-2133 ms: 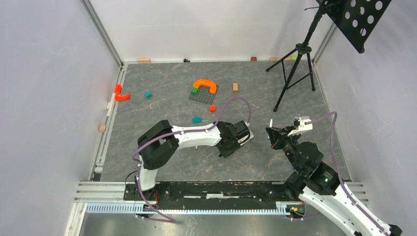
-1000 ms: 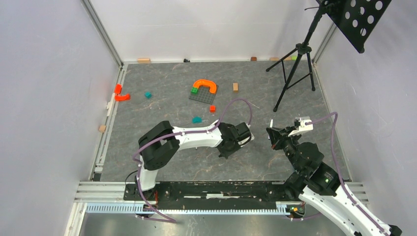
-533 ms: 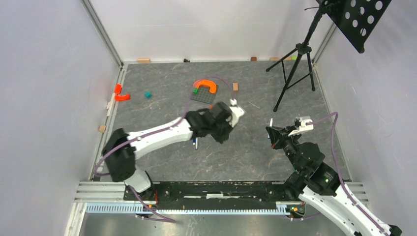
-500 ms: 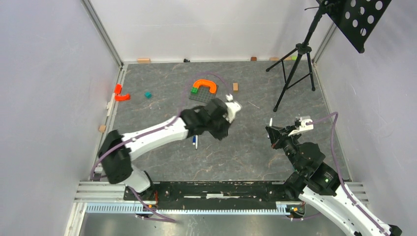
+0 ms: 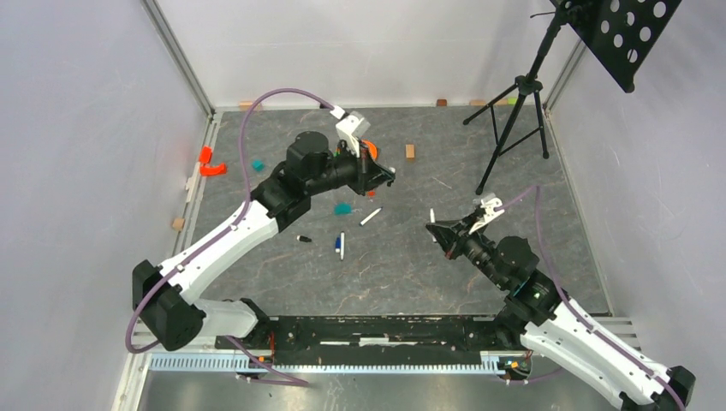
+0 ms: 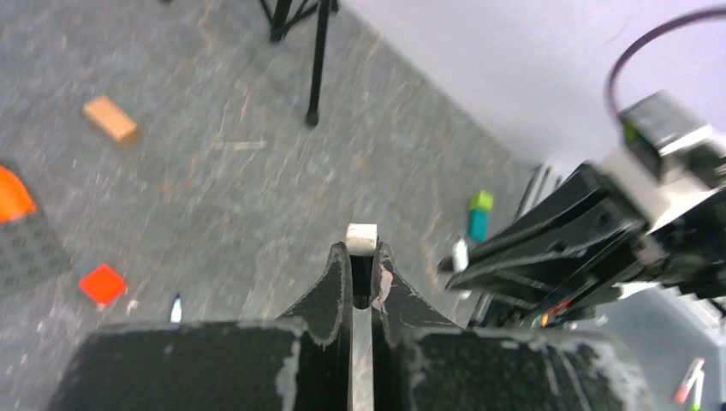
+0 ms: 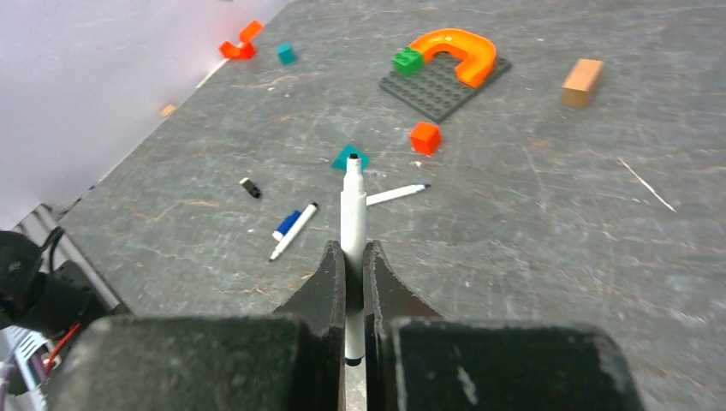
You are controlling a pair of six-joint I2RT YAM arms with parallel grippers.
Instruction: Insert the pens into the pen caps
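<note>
1. Lying by the L wall, far side: an orange-red curved piece [image 5: 211, 164] w/ a small teal brick [image 5: 257, 164] just R of it. A wooden block [image 5: 178, 223] sits nearer, at the table's L edge.
2. Mid-L on the table: black cap [image 5: 303, 238], loose, apart from the rest.
3. R of that: blue cap [image 5: 337, 243] lying just beside a white pen [image 5: 342, 248]. They lie side by side, cap not on the pen, whose dark tip points to the near side.
4. Farther back: teal flat piece [image 5: 342, 208] and small red brick [image 5: 370, 193]. The second pen [image 5: 370, 217] lies slanted on the table just nearer than those two.
5. L gripper [image 5: 387, 177] is raised over the far middle, fingers pressed together on the held cap [image 6: 360, 235], a short piece w/ dark body and white end poking past the fingertips. The grey baseplate [image 7: 437, 86] w/ orange arch [image 7: 458, 50] lies under and behind its wrist. A 2nd wooden block [image 5: 410, 151] lies just R of it.
6. R gripper [image 5: 434, 228] is R of centre, raised and aimed at the L gripper but well apart from it. Its fingers are clamped on the third pen [image 7: 353, 210], dark tip out in front, rear end showing behind the fingertips.
7. Far R: black tripod [image 5: 514, 111].
</note>
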